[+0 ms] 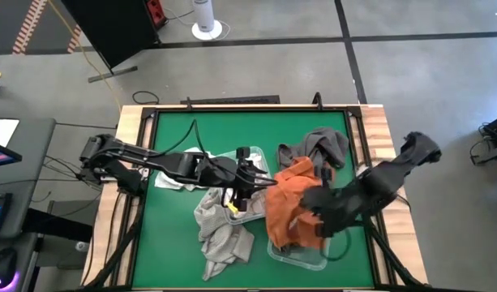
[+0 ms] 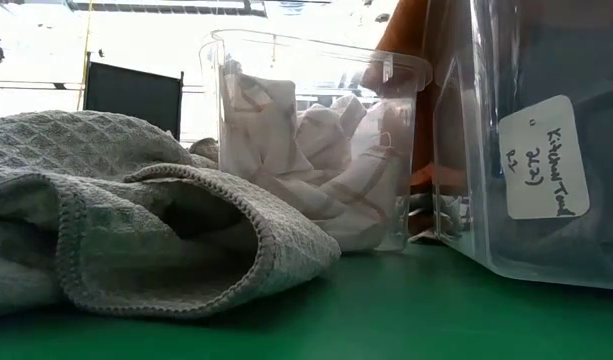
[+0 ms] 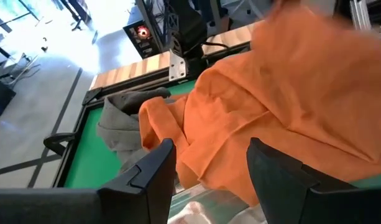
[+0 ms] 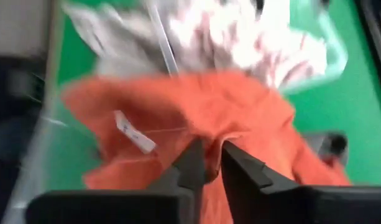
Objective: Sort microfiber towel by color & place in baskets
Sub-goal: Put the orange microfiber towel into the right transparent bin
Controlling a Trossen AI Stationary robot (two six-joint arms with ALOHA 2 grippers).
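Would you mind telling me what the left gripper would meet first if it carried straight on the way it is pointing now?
Most likely the orange towel: it fills the space just beyond the open left gripper, draped over the right-hand basket. The gray towel lies off to one side, probably out of line, though depth is hard to judge.

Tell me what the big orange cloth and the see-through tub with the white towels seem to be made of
The big orange cloth looks like soft matte woven or microfiber fabric: it drapes in loose folds and carries a small sewn-in tag. The see-through tub looks like clear, glossy hard plastic: rigid walls, a moulded rim, and the white towels show straight through.
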